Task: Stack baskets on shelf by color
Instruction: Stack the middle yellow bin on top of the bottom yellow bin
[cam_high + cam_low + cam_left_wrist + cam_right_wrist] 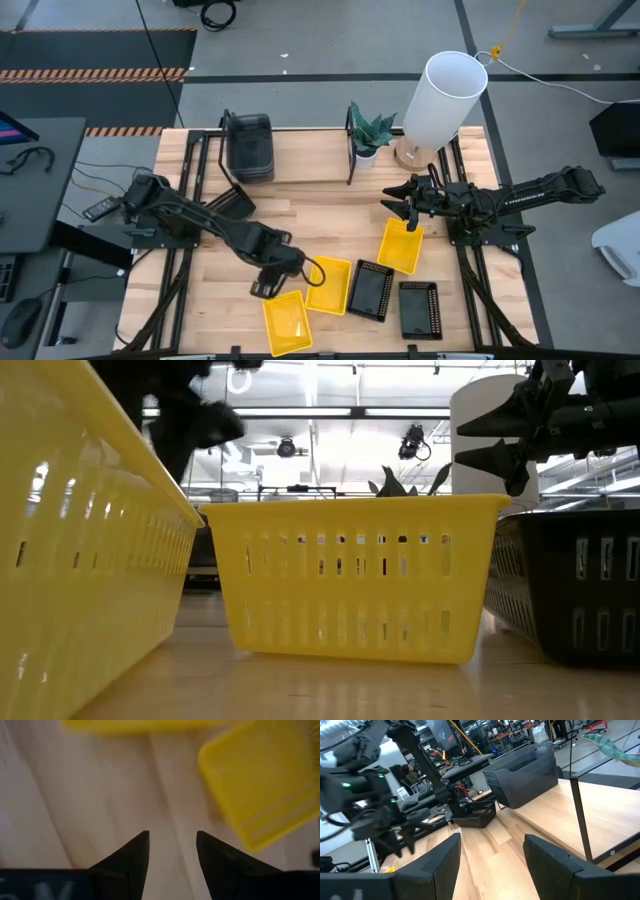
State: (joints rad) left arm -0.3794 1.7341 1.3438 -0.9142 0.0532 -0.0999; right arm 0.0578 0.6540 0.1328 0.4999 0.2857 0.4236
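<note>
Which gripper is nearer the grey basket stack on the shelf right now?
Left. The left gripper hangs open over the yellow baskets, diagonally below the grey stack. The right gripper hangs open farther off, past the plant.

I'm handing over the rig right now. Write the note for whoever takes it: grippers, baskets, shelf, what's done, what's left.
Left gripper: open, empty, above bare table between two yellow baskets.
Right gripper: open, empty, raised above a third yellow basket.
Two black baskets lie loose at the table's front; another black basket sits left of centre.
Done: grey baskets stacked on the shelf.
Left: yellow and black baskets.
</note>
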